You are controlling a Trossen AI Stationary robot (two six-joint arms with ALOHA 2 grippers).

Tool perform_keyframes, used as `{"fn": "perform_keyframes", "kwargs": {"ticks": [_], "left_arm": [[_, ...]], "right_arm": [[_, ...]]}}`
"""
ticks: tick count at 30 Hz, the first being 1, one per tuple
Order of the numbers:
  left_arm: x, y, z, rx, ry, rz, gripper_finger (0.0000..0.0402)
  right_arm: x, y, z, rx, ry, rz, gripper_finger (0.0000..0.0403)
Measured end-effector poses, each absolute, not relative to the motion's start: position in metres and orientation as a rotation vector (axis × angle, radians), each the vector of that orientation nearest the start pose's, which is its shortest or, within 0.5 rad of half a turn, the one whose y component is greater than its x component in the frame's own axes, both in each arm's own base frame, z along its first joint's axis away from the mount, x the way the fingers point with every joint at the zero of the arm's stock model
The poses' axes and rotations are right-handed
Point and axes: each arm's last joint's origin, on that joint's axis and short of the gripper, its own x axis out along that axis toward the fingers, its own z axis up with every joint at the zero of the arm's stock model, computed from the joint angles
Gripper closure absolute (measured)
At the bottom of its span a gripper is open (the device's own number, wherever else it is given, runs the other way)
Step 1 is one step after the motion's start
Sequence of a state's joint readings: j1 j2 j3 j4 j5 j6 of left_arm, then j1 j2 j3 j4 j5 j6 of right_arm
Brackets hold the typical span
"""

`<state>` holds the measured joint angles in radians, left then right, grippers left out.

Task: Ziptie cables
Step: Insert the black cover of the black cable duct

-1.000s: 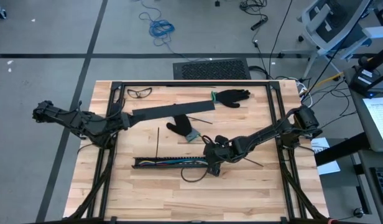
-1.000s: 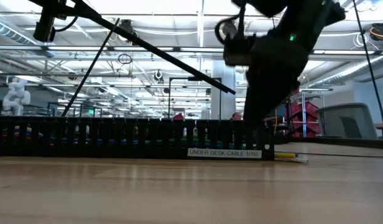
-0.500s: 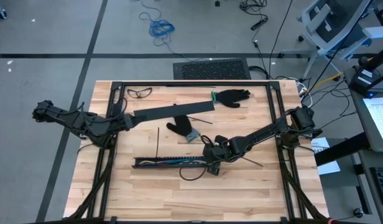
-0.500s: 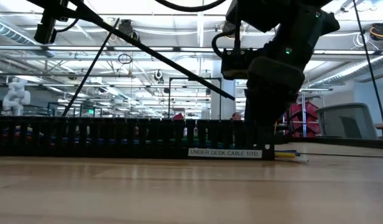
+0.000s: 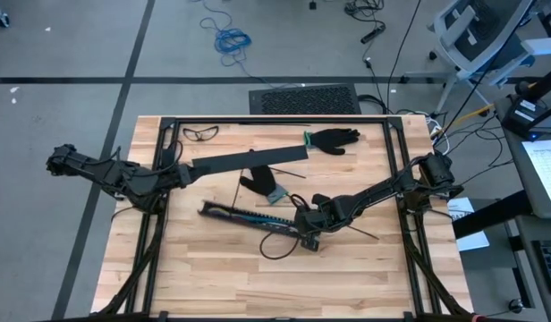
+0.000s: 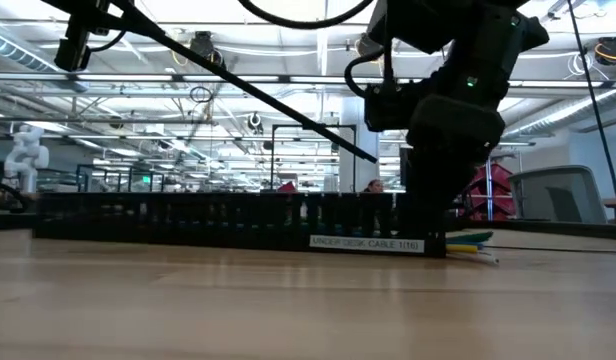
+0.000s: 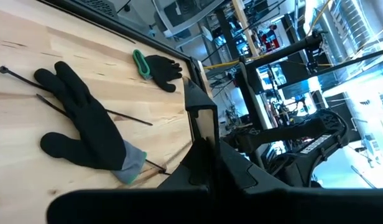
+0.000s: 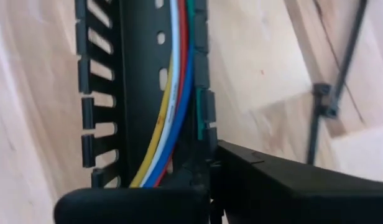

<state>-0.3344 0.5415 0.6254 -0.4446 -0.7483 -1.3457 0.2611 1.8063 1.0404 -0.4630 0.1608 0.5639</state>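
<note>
Two pincers mine, right pincer (image 5: 309,234) clenched on the slotted strip (image 5: 249,217) holding the cables (image 8: 168,124), left pincer (image 5: 179,173) clenched on the end of a long flat strip above the bench (image 5: 213,268).

The slotted tray (image 5: 253,216) lies slantwise on the bench (image 5: 213,277), its left end farther from the bench's front edge than its right end. The cables (image 8: 170,118) lie inside the tray, running along its length, and their tips stick out past the tray's right end. The right gripper (image 5: 304,227) sits at that right end, jaws closed on the tray's wall. Just behind the tray's middle lies a glove (image 5: 260,184), with a long flat strip (image 5: 249,162) behind it. A second glove (image 5: 334,139) lies farther back, to the tray's right. Safety glasses (image 5: 200,133) lie farthest back, to the tray's left. The left gripper (image 5: 181,172) holds the strip's left end.
</note>
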Motion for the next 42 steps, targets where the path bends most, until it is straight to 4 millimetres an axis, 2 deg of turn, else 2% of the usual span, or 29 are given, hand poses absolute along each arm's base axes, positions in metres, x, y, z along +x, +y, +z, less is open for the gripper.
{"fn": "perform_keyframes", "kwargs": {"ticks": [17,28,36,42], "left_arm": [[0.116,-0.02,0.289,-1.131,-0.014,0.542,0.0394],[0.116,-0.019,0.289,-1.134,-0.019,0.544,0.0394],[0.116,-0.019,0.289,-1.132,-0.022,0.547,0.0394],[0.116,-0.019,0.289,-1.13,-0.022,0.548,0.0394]], "right_arm": [[0.299,0.075,0.139,-0.074,1.427,-0.145,0.0401],[0.294,0.069,0.143,-0.122,1.462,-0.164,0.04],[0.293,0.071,0.143,-0.128,1.458,-0.162,0.037],[0.291,0.07,0.153,-0.082,1.427,-0.164,0.0325]]}}
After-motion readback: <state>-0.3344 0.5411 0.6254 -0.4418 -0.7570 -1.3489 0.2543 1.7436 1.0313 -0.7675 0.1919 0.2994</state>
